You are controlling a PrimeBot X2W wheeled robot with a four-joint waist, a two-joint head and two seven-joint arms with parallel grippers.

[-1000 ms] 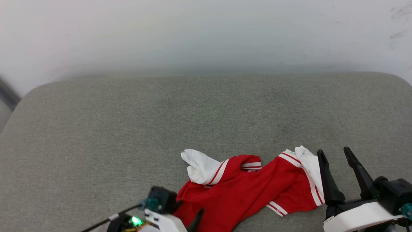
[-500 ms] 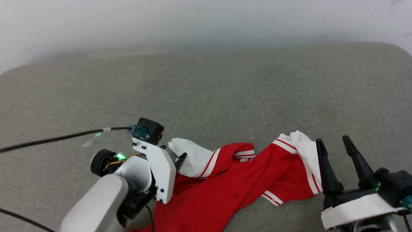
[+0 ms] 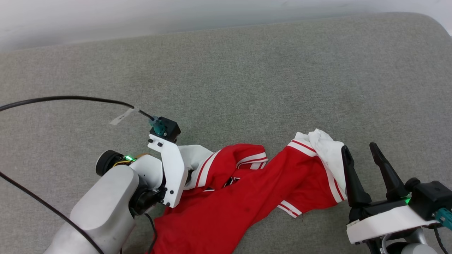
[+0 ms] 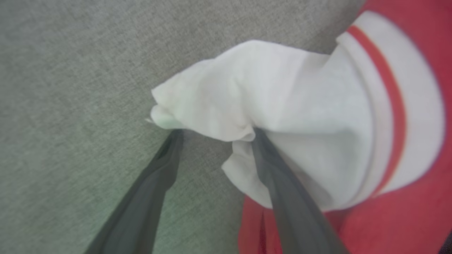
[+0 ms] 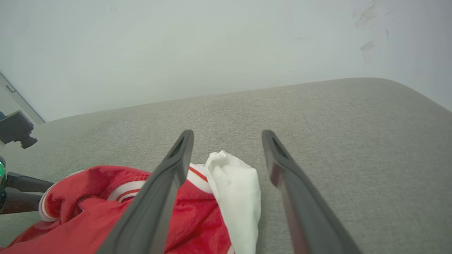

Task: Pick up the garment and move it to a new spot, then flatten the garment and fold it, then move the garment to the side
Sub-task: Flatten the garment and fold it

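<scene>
The garment (image 3: 247,187) lies crumpled on the grey cushion near its front edge, red with white sleeves and striped trim; a bit of black-and-white lettering shows. My left gripper (image 4: 215,132) is open, its tips at the edge of the left white sleeve (image 4: 282,98), one finger lying against the cloth. In the head view the left wrist (image 3: 169,165) covers that sleeve's end. My right gripper (image 3: 358,151) is open beside the right white sleeve (image 3: 326,148). In the right wrist view that sleeve (image 5: 236,187) lies between the open fingers of the right gripper (image 5: 227,134), low down.
The grey fabric cushion (image 3: 247,81) stretches wide beyond the garment to a pale wall (image 3: 106,14). Its far right corner (image 3: 434,24) is rounded. A black cable (image 3: 70,98) loops from the left wrist camera across the cushion's left side.
The head camera has tilted down. My left arm has come in from the bottom edge to the left white sleeve. The right gripper has stayed by the right sleeve.
</scene>
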